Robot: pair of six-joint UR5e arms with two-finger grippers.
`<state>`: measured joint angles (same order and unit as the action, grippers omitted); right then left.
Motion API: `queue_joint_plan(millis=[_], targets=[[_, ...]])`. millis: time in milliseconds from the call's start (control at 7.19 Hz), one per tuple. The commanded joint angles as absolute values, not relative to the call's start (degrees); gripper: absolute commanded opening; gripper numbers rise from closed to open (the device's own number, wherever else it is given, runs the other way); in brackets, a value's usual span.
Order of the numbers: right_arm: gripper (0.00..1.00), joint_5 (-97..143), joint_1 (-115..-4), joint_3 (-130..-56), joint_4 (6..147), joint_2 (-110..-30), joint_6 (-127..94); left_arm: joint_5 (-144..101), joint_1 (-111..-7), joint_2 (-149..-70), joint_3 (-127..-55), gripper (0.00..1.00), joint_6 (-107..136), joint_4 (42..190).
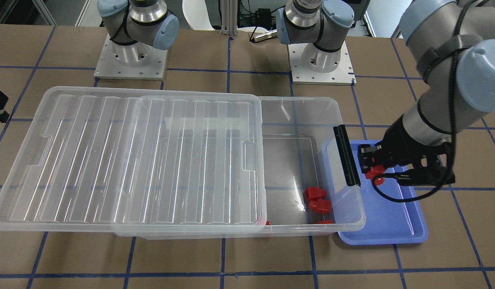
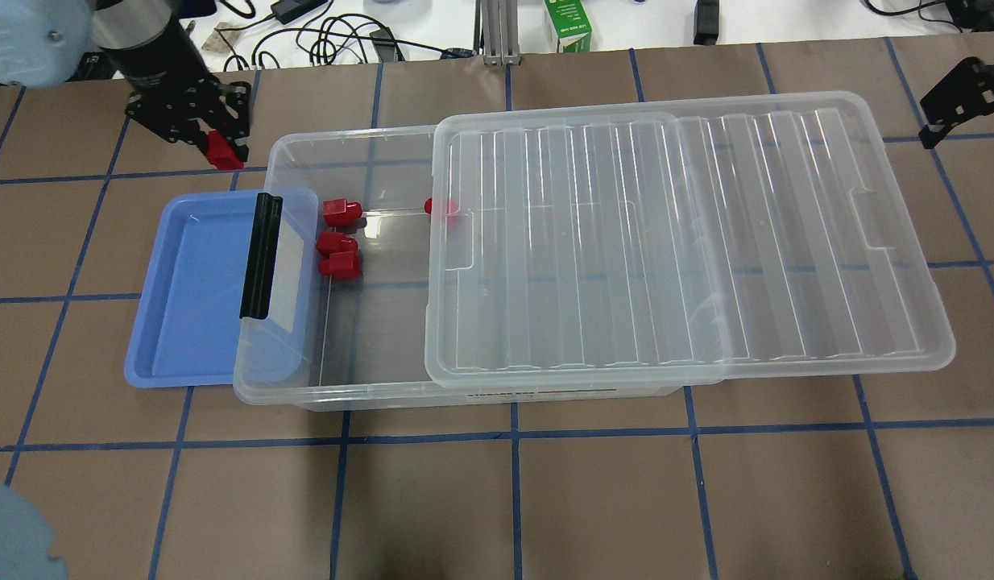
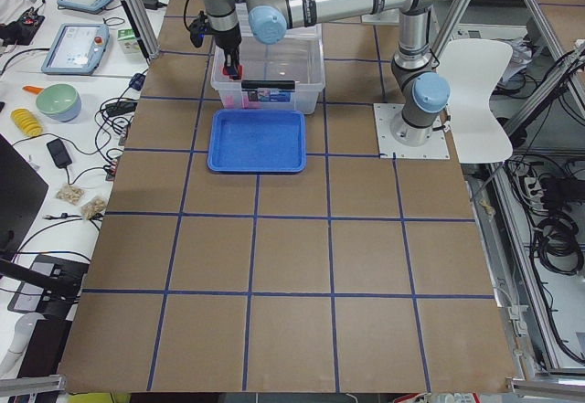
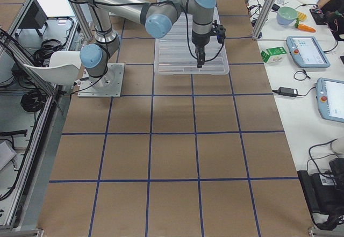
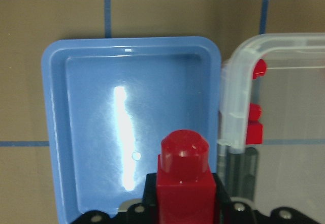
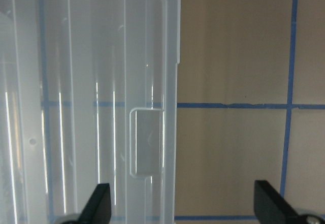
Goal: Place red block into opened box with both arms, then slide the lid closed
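1. Left wrist-mounted view showed the left gripper (image 5: 184, 209) clamped on the red block (image 5: 184, 165), its stub pointing away. The block was held above the blue tray (image 5: 91, 132), just beside the box (image 5: 238, 82).
2. The step in hand looked like carrying the block across into the uncovered part of the box. It would need to pass above the rim and the black latch bar (image 2: 259, 256) before the jaws let go, and a low release should stop it bouncing.
3. The lid (image 2: 666, 234) covered most of the box, leaving only the stretch next to the latch as a target.
4. Three other red blocks (image 2: 337, 243) lay in that stretch, and one more red block (image 2: 441, 208) sat at the lid's edge. Dropping clear of them seemed wise.
5. The right gripper (image 6: 185, 211) hung empty with its jaws wide apart beside the lid's notched short end, well placed to push it.
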<state>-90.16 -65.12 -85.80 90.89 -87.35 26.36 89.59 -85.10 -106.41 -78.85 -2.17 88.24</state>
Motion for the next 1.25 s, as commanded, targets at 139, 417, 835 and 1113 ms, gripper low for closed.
queue_joint_plan(millis=[139,417,835,1113], targets=[[1.00,-89.9,-68.4,-86.1,87.2,-91.0,23.4,89.3,-92.7,-106.4,-84.8,0.00,5.7,87.8],[1.00,-89.8,-75.9,-85.7,88.1,-90.7,14.7,88.4,-93.0,-107.3,-89.5,0.00,6.7,83.4],[1.00,-90.0,-86.7,-85.8,90.3,-89.0,1.2,86.6,-92.9,-109.1,-98.3,0.00,6.2,71.0],[1.00,-90.4,-89.0,-85.7,92.1,-88.2,-1.7,86.6,-92.8,-111.8,-99.1,0.00,6.2,68.3]])
